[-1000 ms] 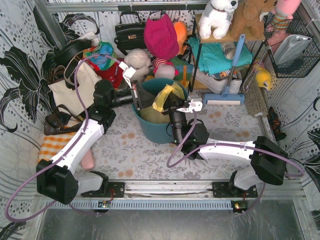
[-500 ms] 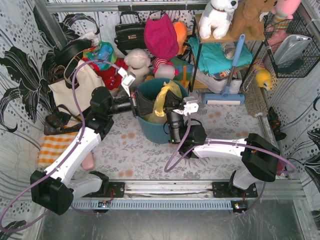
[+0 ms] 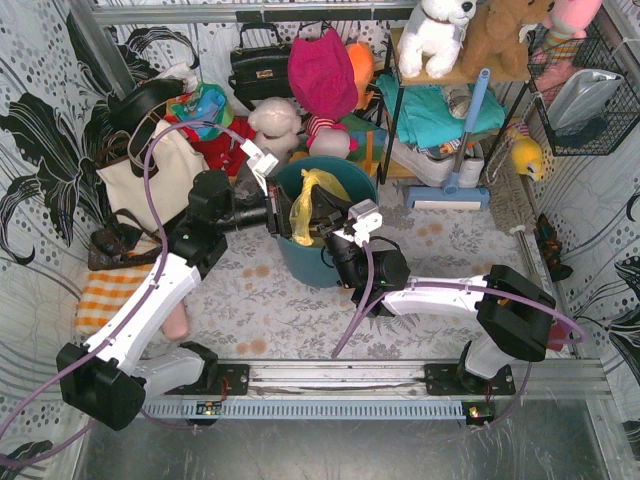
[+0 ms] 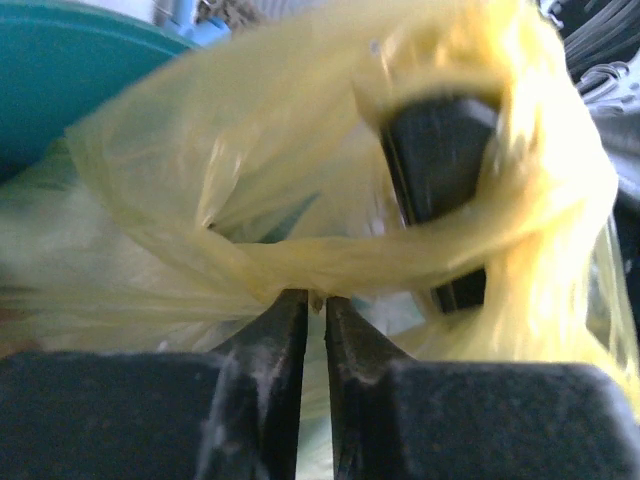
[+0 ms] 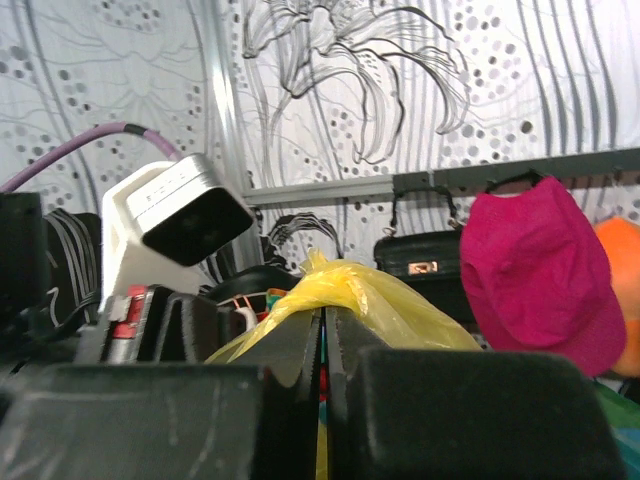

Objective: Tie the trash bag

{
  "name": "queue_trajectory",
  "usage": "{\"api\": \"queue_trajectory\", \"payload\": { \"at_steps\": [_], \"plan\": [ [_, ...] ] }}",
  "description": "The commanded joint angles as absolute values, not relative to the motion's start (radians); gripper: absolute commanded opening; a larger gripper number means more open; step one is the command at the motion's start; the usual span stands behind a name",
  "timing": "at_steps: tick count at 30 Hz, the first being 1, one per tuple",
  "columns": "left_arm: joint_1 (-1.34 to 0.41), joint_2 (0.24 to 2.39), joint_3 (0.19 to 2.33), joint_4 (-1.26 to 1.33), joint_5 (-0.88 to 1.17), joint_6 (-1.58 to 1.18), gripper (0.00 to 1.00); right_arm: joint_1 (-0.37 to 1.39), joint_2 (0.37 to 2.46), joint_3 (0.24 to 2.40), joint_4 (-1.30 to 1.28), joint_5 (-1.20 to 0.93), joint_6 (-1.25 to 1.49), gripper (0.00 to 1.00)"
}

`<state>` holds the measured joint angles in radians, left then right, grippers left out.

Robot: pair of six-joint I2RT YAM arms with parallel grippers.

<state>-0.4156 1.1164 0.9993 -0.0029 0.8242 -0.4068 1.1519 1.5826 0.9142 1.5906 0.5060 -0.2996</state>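
Observation:
The yellow trash bag [image 3: 303,205] sits in the teal round bin [image 3: 322,262] with its handle flaps pulled up over the rim. My left gripper [image 3: 276,211] reaches in from the left and is starting to open around a twisted strand of the bag [image 4: 300,268]. My right gripper [image 3: 322,217] reaches in from the right and is shut on another flap [image 5: 350,290]. In the left wrist view, yellow film loops around the right gripper's dark fingers [image 4: 438,160]. No white paper shows.
A cream tote bag with black straps [image 3: 150,160] stands at the left. Soft toys, a black handbag [image 3: 260,62] and a pink cap [image 3: 322,72] crowd the back wall. A shelf with a blue-handled tool [image 3: 465,130] stands at the right.
My right gripper has shifted left over the bin, carrying the yellow flap with it. The raised yellow flap now stands nearer the bin's left rim and is bunched lower.

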Motion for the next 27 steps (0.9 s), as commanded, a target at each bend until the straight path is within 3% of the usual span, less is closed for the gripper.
{"api": "queue_trajectory", "payload": {
  "at_steps": [1, 5, 17, 19, 27],
  "plan": [
    [-0.419, 1.084, 1.090, -0.090, 0.690, -0.325, 0.29, 1.157, 1.565, 0.914, 1.697, 0.380, -0.282, 0.00],
    [-0.420, 1.039, 1.126, -0.158, 0.585, -0.288, 0.42, 1.157, 1.563, 0.910, 1.697, 0.362, -0.284, 0.00],
    [-0.418, 0.872, 1.174, -0.242, 0.172, -0.361, 0.50, 1.155, 1.571, 0.920, 1.697, 0.326, -0.272, 0.00],
    [-0.418, 0.865, 1.174, -0.190, 0.178, -0.421, 0.55, 1.155, 1.574, 0.922, 1.697, 0.323, -0.271, 0.00],
    [-0.418, 0.906, 1.130, -0.018, 0.237, -0.656, 0.58, 1.156, 1.575, 0.919, 1.698, 0.330, -0.266, 0.00]
  ]
}}
